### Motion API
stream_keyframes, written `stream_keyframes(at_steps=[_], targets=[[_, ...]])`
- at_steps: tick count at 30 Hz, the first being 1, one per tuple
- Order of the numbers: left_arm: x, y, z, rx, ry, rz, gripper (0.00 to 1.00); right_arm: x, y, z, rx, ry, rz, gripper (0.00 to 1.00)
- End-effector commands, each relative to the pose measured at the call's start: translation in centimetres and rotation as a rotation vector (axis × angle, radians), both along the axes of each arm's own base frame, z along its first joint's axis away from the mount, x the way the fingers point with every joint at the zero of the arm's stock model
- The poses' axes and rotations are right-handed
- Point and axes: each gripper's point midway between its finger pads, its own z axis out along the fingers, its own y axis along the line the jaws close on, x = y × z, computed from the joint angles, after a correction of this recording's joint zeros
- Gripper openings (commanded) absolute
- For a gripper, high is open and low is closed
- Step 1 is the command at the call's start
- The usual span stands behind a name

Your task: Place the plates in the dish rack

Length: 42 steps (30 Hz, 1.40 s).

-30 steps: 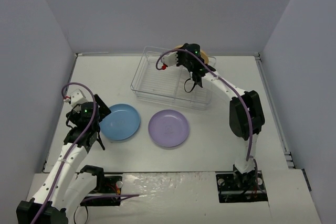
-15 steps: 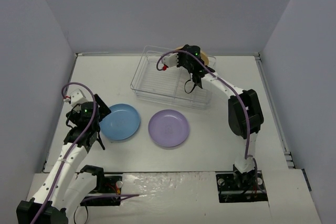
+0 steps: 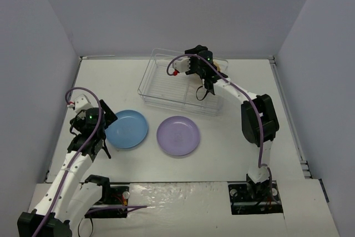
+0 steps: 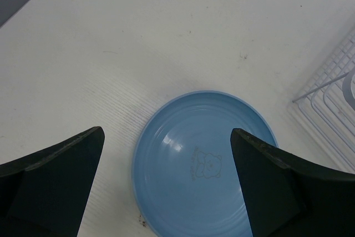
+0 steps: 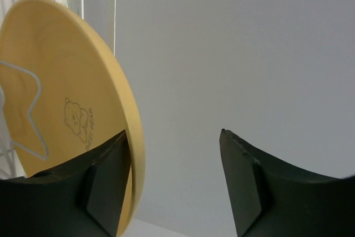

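Observation:
The yellow-orange plate (image 5: 61, 98) stands on edge at the far side of the dish rack (image 3: 177, 84), with a rack wire (image 5: 22, 109) across its face. My right gripper (image 5: 173, 132) is open. Its left finger lies beside the plate's rim and its right finger stands well apart from it. From above, the right gripper (image 3: 206, 66) hides most of that plate. The light blue plate (image 4: 205, 170) lies flat on the table just ahead of my open left gripper (image 4: 166, 131). The lavender plate (image 3: 178, 135) lies flat to the right of the blue plate (image 3: 126, 129).
The white table (image 3: 111, 81) is boxed in by grey walls at the back and on both sides. The rack's corner wires (image 4: 333, 98) show at the right of the left wrist view. The right arm's elbow (image 3: 258, 117) stands beside the rack.
My right gripper has opened and let go of the yellow-orange plate, which stays upright in the rack. The right wrist has shifted slightly right. The left arm has not moved.

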Motion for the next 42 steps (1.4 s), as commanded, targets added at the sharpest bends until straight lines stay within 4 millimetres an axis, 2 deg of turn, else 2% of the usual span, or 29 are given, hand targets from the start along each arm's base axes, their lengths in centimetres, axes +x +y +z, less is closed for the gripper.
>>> stream_keyframes(at_steps=[1,3,5,6,10,14,17,19,22,23,26,30,34,38,40,42], targets=[[1.3,0.0,3.9,-0.012,-0.1,0.012,0.97,-1.4,0.6,7.0,0.119,-0.12,0.013,0.65],[1.2,0.1,4.1,-0.015,-0.103,0.013,0.97,-1.9,1.0,7.4,0.153,-0.108,0.017,0.69],[1.0,0.0,4.2,-0.017,-0.099,0.01,0.97,-3.0,1.6,8.9,0.2,-0.109,0.033,0.74],[0.9,0.0,4.4,-0.019,-0.102,0.007,0.97,-3.6,2.3,9.3,0.235,-0.089,0.061,0.8],[0.6,-0.3,4.9,-0.033,-0.109,-0.008,0.97,-6.8,3.6,13.2,0.392,-0.067,0.124,1.0],[0.0,-0.5,5.1,-0.041,-0.091,-0.02,0.97,-10.6,4.8,16.5,0.58,-0.007,0.211,1.0],[-0.3,-0.7,5.9,-0.048,-0.088,-0.037,0.97,-13.6,5.5,18.2,0.703,0.035,0.302,1.0],[-0.7,-0.8,5.9,-0.051,-0.076,-0.044,0.97,-14.3,5.7,18.2,0.728,0.04,0.316,0.99],[-0.9,-1.0,6.3,-0.058,-0.086,-0.054,0.97,-13.2,5.0,17.1,0.715,0.059,0.24,0.9],[-1.0,-1.0,6.3,-0.062,-0.09,-0.057,0.97,-12.7,4.8,16.2,0.702,0.075,0.205,0.9],[-0.9,-1.1,6.4,-0.064,-0.096,-0.061,0.97,-11.8,4.6,15.9,0.694,0.08,0.166,0.94],[-0.7,-1.2,6.5,-0.058,-0.093,-0.069,0.97,-12.1,4.7,16.3,0.708,0.075,0.178,0.96],[0.1,-1.9,6.6,-0.063,-0.103,-0.113,0.97,-11.1,3.7,15.5,0.78,0.079,0.09,1.0],[1.6,-3.9,7.5,-0.091,-0.136,-0.216,0.97,-8.6,1.0,15.2,1.06,0.135,-0.125,1.0],[3.1,-5.7,9.0,-0.107,-0.174,-0.314,0.97,-7.1,-0.8,15.3,1.241,0.207,-0.216,1.0],[4.7,-7.8,11.2,-0.121,-0.215,-0.428,0.97,-6.0,-1.8,13.9,1.422,0.311,-0.318,1.0]])
